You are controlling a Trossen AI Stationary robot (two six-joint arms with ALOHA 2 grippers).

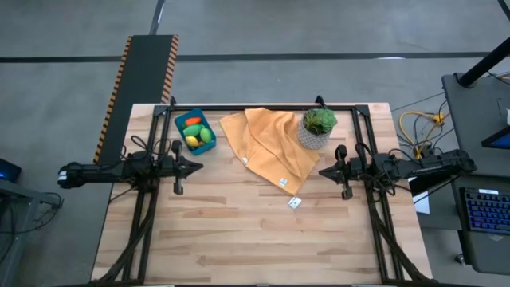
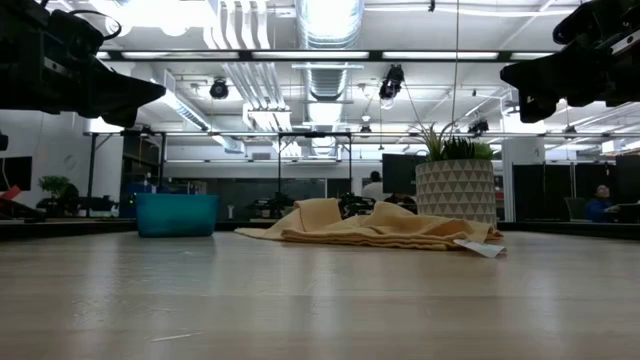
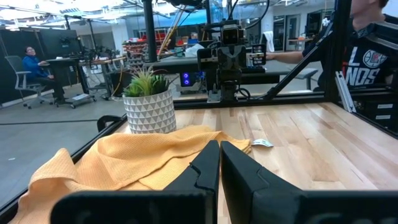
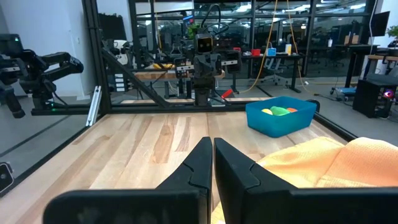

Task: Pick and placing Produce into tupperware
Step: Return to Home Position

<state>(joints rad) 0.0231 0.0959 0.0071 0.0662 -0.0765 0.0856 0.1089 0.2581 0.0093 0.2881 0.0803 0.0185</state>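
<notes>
Both pairs of jaws are pressed together with nothing between them. In its own wrist view the left gripper (image 1: 196,167) shows its dark fingers (image 3: 205,163) meeting along a thin seam, and the right gripper (image 1: 323,171) looks the same in its view.

We read the table (image 1: 239,239) from above as a clock face, with twelve at the far edge. The left gripper sits at nine o'clock and points toward three. The right gripper sits at three o'clock and points toward nine. They face each other well apart, and the low view shows both held high above the wood, touching nothing.

Nearest to us, a small white tag (image 1: 295,202) lies flat just off the hub toward four o'clock, beside the near corner of the cloth (image 1: 269,143). This orange-yellow cloth lies rumpled and spreads from there toward twelve o'clock.

Farther on, at about eleven o'clock, we find the tupperware (image 2: 176,215). It is blue and low-walled, sits slightly askew to the table's edge, and lies near the cloth but apart from it. The produce (image 1: 198,134) lies inside it: an orange piece at the far end, a green piece beside it, and a yellow piece at the near end.

At one o'clock the plant (image 1: 318,121) stands upright in its pale patterned pot at the cloth's far edge. We cannot tell whether the pot rests on the fabric.
</notes>
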